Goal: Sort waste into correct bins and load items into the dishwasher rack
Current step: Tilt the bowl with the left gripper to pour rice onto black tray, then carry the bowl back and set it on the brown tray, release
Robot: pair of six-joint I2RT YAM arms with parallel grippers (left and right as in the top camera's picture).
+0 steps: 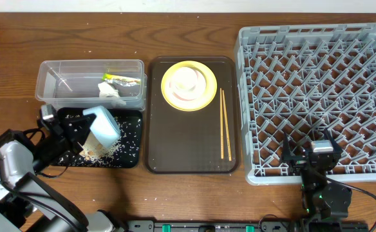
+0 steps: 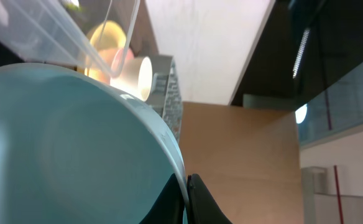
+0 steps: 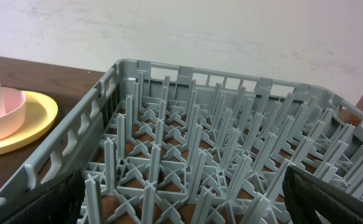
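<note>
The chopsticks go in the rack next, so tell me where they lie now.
In the overhead view the chopsticks lie along the right side of the brown serving tray, between the yellow plate and the rack.

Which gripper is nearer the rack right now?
Right. The right gripper sits open at the rack's front edge. The left gripper is far off over the black tray, shut on the blue bowl.

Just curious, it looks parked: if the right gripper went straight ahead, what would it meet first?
Probably the upright pegs of the grey dishwasher rack, right ahead of the open right gripper; depth is hard to judge.
</note>
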